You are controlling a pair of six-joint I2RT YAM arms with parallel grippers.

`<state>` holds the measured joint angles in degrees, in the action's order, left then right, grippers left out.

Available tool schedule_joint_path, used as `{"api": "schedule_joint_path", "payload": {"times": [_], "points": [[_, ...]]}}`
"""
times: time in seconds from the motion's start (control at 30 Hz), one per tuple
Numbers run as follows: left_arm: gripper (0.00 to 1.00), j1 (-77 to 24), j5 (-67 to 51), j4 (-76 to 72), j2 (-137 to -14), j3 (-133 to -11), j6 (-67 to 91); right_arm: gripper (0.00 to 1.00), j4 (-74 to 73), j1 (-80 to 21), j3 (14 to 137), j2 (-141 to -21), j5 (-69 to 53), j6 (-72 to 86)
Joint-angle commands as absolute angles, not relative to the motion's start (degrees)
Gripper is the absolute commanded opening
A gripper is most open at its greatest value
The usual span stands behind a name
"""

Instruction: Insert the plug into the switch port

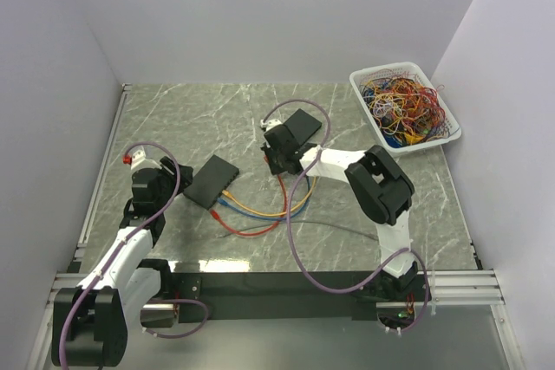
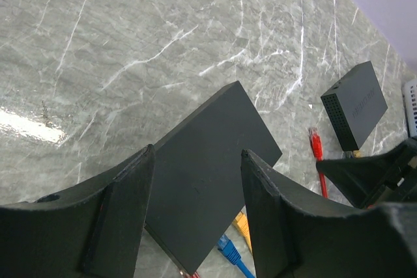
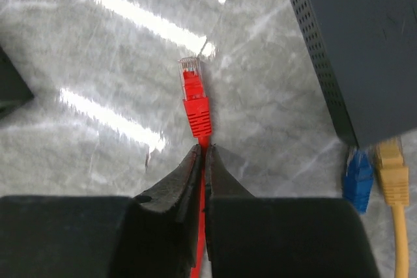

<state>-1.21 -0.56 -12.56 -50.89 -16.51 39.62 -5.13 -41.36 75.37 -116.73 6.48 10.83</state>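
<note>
The red plug (image 3: pixel 194 96) is out in the open over the grey counter (image 1: pixel 173 119), near the middle, and it is not in any port. It sits close to the far switch (image 3: pixel 365 43) but does not touch it. That switch is a dark box with small holes along its side. The right tool (image 3: pixel 203 154) is pinched shut on the red cable (image 3: pixel 201 252) just behind the plug, so the plug sticks out past the fingertips. A blue plug (image 3: pixel 357 177) and a yellow plug (image 3: pixel 389 174) sit side by side at the edge of the same switch. A second black switch (image 1: pixel 211 181) lies nearer and to the left, with blue, yellow and red wires curling away from it. The left tool (image 2: pixel 197 161) is at that switch with its jaws apart and the box showing between its fingers (image 2: pixel 124 219). I cannot tell if they touch it. A white basket (image 1: pixel 360 84) full of mixed wires stands at the far right.
</note>
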Motion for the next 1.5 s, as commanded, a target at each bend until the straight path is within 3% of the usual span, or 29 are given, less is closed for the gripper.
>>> {"api": "schedule_joint_path", "payload": {"times": [0.0,0.37,0.53,1.1,1.47], "points": [[0.61,-1.32,-0.18,-13.8,-50.8,-17.75,38.85,0.0,-1.25,-41.22,71.9,-110.59,6.24,10.99],[0.6,-1.41,-0.79,-11.6,-47.29,-18.81,39.11,0.0,6.85,-44.55,62.05,-97.66,8.0,9.14],[0.58,-2.02,-8.58,-12.91,-47.28,-19.95,43.14,0.0,7.29,-47.19,61.35,-95.8,4.24,8.7],[0.57,-17.31,-8.52,-15.29,-43.94,-25.66,50.36,0.0,15.11,-53.52,55.46,-84.47,-11.95,9.05],[0.54,-24.16,-4.22,-13.71,-43.95,-27.24,53.0,0.0,14.24,-54.05,55.72,-84.64,-8.88,9.23]]}}
